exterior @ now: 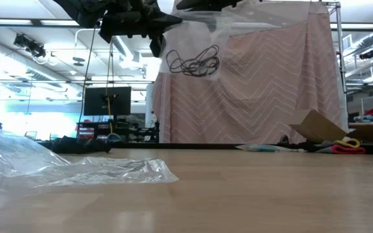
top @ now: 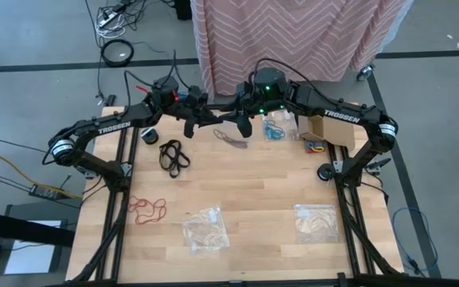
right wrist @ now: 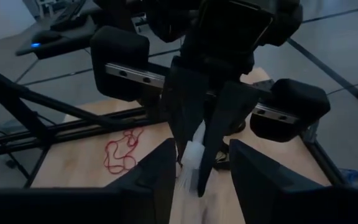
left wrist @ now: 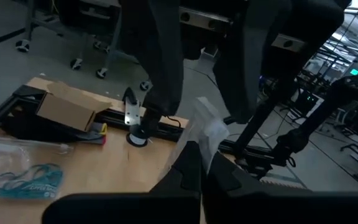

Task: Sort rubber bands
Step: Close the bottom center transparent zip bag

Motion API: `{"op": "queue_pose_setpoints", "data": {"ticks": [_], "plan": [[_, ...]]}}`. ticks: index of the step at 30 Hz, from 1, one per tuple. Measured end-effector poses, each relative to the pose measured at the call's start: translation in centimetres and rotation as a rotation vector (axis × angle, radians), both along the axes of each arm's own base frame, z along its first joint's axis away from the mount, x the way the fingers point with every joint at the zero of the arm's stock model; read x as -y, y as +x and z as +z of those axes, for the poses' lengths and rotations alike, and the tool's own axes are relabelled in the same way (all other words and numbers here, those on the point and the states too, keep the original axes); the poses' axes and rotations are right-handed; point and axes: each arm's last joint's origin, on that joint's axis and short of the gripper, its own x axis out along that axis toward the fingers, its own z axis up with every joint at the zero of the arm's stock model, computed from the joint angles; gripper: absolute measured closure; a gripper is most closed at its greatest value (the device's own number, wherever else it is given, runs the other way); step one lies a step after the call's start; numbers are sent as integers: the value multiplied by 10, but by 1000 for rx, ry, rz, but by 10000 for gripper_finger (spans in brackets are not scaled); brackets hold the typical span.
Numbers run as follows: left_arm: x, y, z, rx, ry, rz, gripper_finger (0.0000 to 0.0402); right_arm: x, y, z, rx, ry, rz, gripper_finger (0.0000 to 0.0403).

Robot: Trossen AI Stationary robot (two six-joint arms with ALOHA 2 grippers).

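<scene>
- Holding a clear bag [exterior: 196, 48] up high with the left arm, we've got the left gripper [top: 191, 119] and right gripper [top: 241, 121] meeting near the worktop's far edge.
- In the wrist views only the left gripper looks pinched on a bag edge, fingers pressed close on the film.
- Dark brown rubber bands [exterior: 193, 61] hang inside that bag, right under both grippers.
- Black rubber bands [top: 174, 155] lie loose below the left gripper, and red rubber bands [top: 146, 209] sit well nearer the front.
- Teal-blue rubber bands [top: 276, 130] rest beside the right gripper, already bagged by the look of it.
- We judge it partly done: black and red are still loose.
- Two plastic bags [top: 205, 229] lie at the front; the mid worktop [top: 245, 183] is open, and the cardboard box [top: 325, 127] crowds the right.
</scene>
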Motion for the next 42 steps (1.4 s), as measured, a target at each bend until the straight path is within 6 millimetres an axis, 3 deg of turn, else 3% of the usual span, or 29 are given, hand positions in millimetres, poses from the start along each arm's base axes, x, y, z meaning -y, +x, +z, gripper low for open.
{"op": "queue_pose_setpoints", "data": {"ticks": [22,31,42], "plan": [[4,2,7,43,-28,-4,401,0,1,0,7,0,4,323],[4,2,7,46,-27,-6,401,0,0,-1,-2,-7,-8,393],[3,2,8,54,-27,-3,401,0,-1,-4,-38,7,-13,398]]}}
